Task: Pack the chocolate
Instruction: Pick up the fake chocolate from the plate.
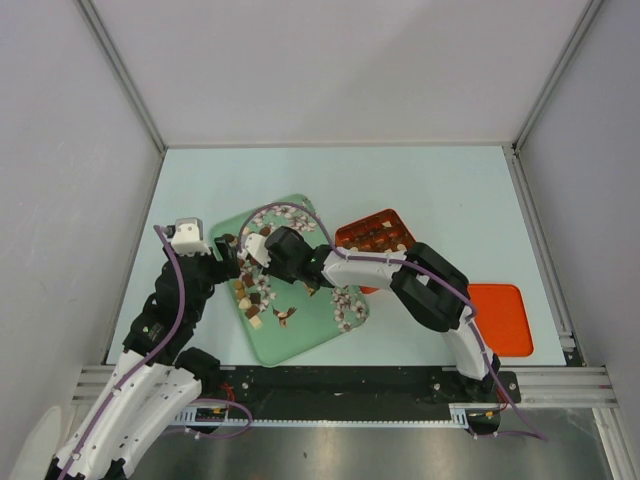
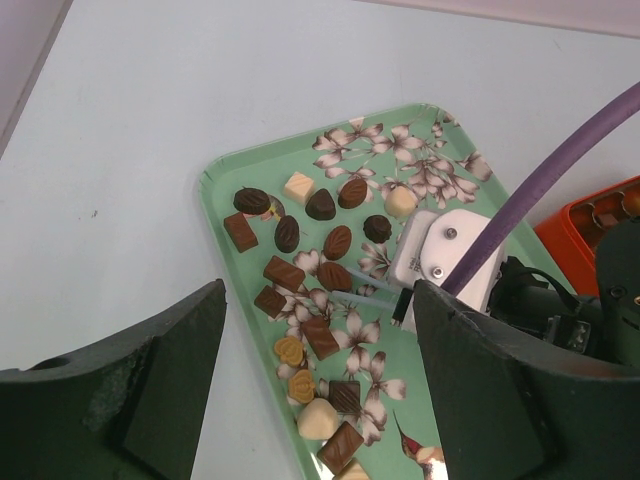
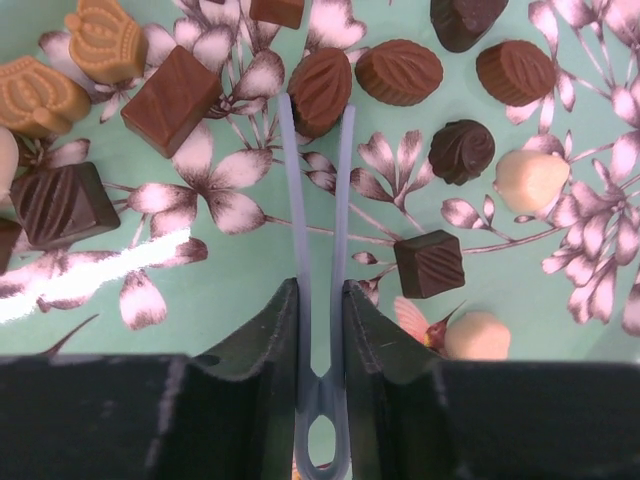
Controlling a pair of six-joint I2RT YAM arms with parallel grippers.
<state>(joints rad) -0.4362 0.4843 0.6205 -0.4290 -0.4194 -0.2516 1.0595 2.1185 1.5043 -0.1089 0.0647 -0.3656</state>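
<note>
At the top centre of the right wrist view, a leaf-shaped brown chocolate (image 3: 320, 90) sits between the tips of thin pale blue plastic tweezers (image 3: 318, 230). Other chocolates (image 3: 428, 263) lie around it on the mint-green flowered tray (image 3: 240, 275). Your right gripper (image 3: 320, 300) pinches the tweezers. Your left gripper (image 2: 318, 370) hangs spread over the tray's left edge.

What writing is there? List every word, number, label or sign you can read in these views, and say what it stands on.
None can be read in any view.
The chocolates carry only moulded crowns, leaves and ridges.
The green tray has only printed flowers and birds.
The orange box and the blue tweezers show no lettering.
</note>
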